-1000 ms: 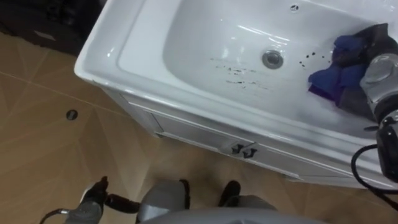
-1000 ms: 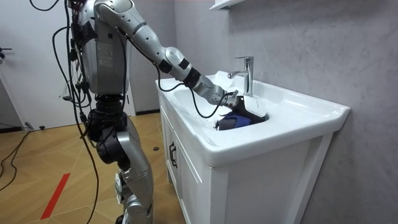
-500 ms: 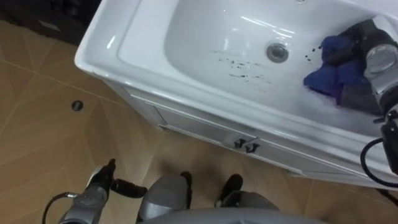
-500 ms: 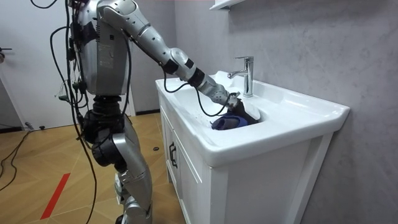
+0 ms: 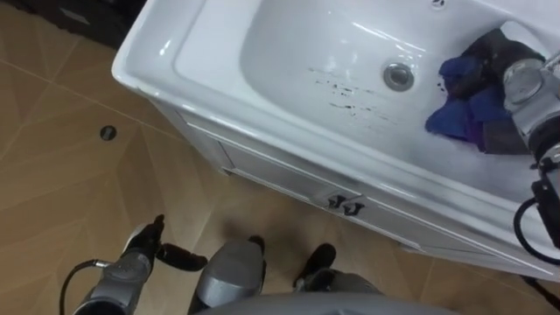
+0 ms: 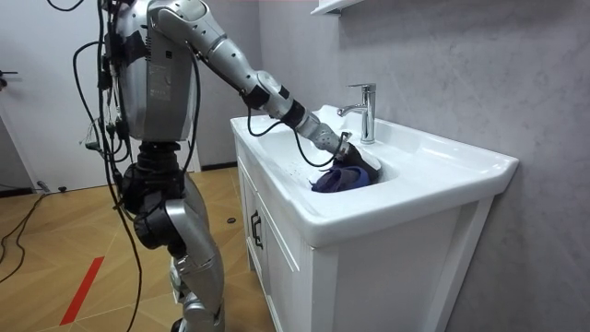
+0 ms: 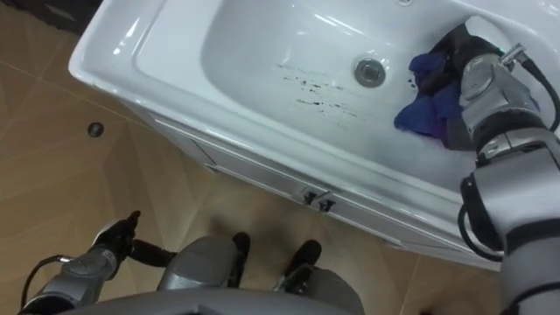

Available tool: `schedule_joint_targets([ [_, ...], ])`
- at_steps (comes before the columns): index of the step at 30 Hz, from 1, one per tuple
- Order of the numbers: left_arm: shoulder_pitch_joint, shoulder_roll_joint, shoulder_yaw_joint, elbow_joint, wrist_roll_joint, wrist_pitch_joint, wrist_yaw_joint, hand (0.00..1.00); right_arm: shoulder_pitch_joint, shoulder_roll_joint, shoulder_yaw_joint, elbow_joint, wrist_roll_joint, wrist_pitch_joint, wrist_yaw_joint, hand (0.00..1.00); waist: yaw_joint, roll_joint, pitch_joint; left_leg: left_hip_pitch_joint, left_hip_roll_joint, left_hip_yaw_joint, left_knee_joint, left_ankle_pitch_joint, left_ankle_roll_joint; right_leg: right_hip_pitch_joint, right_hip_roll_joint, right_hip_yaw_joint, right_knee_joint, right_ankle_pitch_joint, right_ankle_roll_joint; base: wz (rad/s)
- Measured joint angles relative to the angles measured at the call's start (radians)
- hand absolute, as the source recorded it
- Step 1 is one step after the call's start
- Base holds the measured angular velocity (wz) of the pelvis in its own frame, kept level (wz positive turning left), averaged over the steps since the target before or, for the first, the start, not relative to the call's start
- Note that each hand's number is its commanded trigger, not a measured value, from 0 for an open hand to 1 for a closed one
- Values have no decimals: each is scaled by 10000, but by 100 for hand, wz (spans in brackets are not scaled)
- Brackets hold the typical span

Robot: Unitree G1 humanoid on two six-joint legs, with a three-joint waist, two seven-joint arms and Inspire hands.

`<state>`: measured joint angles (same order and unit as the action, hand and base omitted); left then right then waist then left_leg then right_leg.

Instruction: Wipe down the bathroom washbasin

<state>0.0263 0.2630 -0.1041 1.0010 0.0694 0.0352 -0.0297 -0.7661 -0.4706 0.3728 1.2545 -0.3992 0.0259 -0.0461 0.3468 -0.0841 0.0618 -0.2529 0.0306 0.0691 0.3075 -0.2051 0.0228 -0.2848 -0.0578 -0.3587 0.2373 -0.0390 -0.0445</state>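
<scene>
The white glazed basin, a rounded oblong, lies with its long axis running left to right before the robot. At its right end the right hand clamps dark fingers on a crumpled blue cloth against the bowl's slope. The round metal drain sits just left of that hand, with dark specks farther left. The left hand hangs low with its fingers loosely spread.

I get bright, even room light here. The white basin throws hard glare streaks off its inner slope and rim, and the dark blue cloth stands out strongly against it. The wooden floor looks dimmer. In the room view the faucet glints, and the grey wall carries only soft shading.
</scene>
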Motion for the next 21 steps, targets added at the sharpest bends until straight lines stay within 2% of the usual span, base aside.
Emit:
schedule_joint_targets([
  [7, -23, -1, 4, 7, -5, 3, 7, 0, 21, 119, 759, -579, -877, 158, 25, 100, 144, -44, -3, 31, 54, 16, 2, 20, -78, -22, 80, -22, -5, 12, -26, -1],
  [18, -101, -2, 1, -12, -10, -86, 3, 0, 22, 569, 767, -1230, -1173, 175, 174, 100, 151, -91, -6, -63, 80, -64, 6, 30, -91, -73, 70, -124, -6, 11, -29, 2],
  [21, -237, 26, -217, -9, -16, -139, 23, 0, 23, 866, 801, -1463, -1143, 163, 282, 100, 161, -84, -11, -64, 83, -127, 22, 31, -92, -79, 66, -208, -2, 11, -29, 6],
])
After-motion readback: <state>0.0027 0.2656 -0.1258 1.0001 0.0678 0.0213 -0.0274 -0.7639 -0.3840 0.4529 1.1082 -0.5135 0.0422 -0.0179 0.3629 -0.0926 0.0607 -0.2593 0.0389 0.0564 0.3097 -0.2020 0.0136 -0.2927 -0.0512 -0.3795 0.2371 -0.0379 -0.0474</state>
